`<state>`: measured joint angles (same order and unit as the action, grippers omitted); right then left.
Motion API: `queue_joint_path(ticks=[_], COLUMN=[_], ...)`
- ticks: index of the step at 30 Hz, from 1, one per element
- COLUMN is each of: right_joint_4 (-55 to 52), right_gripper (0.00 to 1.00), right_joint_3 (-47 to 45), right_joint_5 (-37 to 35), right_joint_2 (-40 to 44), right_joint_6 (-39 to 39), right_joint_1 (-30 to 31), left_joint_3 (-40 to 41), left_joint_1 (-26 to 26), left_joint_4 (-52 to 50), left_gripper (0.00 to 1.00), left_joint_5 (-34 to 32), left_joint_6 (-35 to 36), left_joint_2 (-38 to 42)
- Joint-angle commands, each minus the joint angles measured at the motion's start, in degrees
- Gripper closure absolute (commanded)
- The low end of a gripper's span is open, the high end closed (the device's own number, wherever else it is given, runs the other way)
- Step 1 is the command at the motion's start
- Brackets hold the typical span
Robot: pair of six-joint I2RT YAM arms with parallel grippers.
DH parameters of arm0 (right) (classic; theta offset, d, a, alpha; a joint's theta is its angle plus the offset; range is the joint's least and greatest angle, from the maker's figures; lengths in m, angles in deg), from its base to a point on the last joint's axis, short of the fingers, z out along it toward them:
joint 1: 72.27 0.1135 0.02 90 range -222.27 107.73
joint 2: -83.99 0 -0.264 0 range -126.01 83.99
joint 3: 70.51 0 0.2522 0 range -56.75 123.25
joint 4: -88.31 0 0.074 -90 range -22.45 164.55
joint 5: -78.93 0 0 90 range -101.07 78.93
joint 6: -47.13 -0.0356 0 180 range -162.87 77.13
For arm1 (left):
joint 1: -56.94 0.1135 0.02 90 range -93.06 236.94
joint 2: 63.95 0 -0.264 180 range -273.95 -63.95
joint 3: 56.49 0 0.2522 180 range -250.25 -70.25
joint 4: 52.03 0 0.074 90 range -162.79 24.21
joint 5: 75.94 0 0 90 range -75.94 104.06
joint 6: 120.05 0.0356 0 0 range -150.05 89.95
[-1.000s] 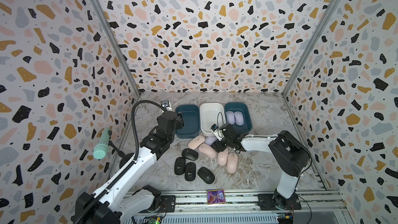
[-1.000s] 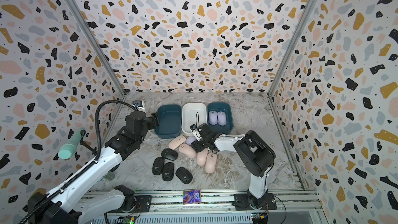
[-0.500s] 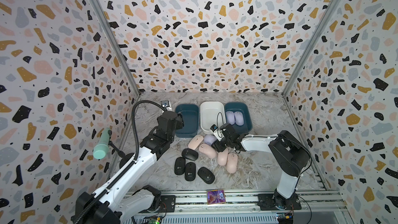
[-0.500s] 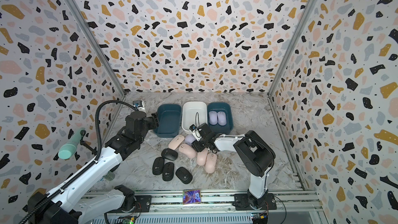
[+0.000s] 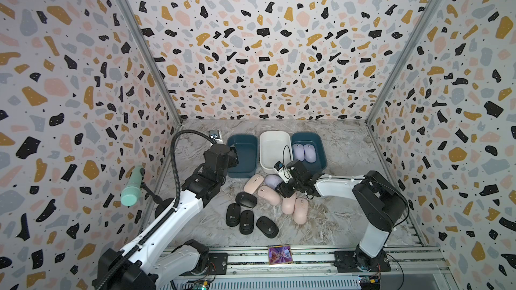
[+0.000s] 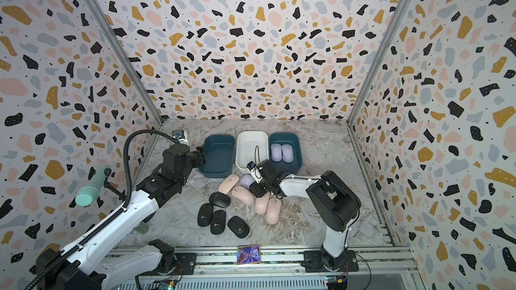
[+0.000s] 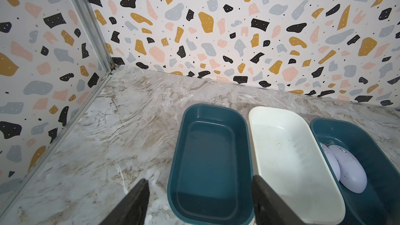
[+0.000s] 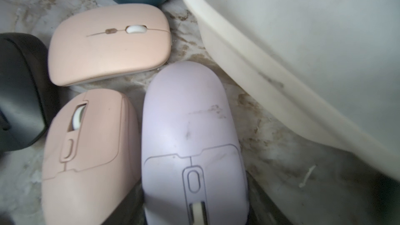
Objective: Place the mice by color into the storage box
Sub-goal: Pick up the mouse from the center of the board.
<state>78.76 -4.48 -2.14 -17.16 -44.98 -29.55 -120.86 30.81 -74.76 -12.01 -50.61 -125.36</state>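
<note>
The lilac mouse [image 8: 190, 126] you are after lies on the marble table [image 5: 335, 218], just in front of the white tub [image 5: 272, 146] and beside the pink ones. The right gripper [image 5: 280, 187] is clamped on it: in the right wrist view a dark finger [image 8: 125, 211] presses each flank of its button end. It looks to be resting on the table rather than lifted, though you cannot be sure from these views.

Count what is done. Two lilac mice [image 5: 298, 152] lie side by side in the right teal tub [image 5: 307, 138], so that colour is one short, and the mouse in your grip is the one to finish it. The white tub and the left teal tub [image 5: 243, 160] hold nothing.

What is left is most of the job. Four pink mice [image 5: 268, 195] sit in a loose cluster, touching or nearly touching each other and the lilac one. Four black mice [image 5: 246, 225] lie close together nearer the rail. By my reckoning that puts you about a fifth of the way through: two of eleven sorted, one in hand, eight untouched.

Your left gripper [image 7: 199, 179] hangs over the near end of the left teal tub with its jaws apart and nothing between them.
</note>
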Motion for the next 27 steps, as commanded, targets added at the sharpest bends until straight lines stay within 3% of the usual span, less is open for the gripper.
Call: queue_joint_path(ticks=[1,27], right_joint_4=[-1.07,-3.93], right_gripper=[0.45,0.46], right_joint_3=[-0.44,-5.43], right_joint_5=[1.03,3.78], right_joint_2=[3.53,14.63], right_joint_6=[-0.68,-5.66], right_joint_1=[-0.05,0.51], left_joint_3=[0.91,0.61], left_joint_1=[-0.33,-0.33], left_joint_4=[0.87,0.41], left_gripper=[0.27,0.27], left_joint_5=[-0.66,-0.83], left_joint_6=[0.12,0.18], left_joint_2=[1.11,2.17])
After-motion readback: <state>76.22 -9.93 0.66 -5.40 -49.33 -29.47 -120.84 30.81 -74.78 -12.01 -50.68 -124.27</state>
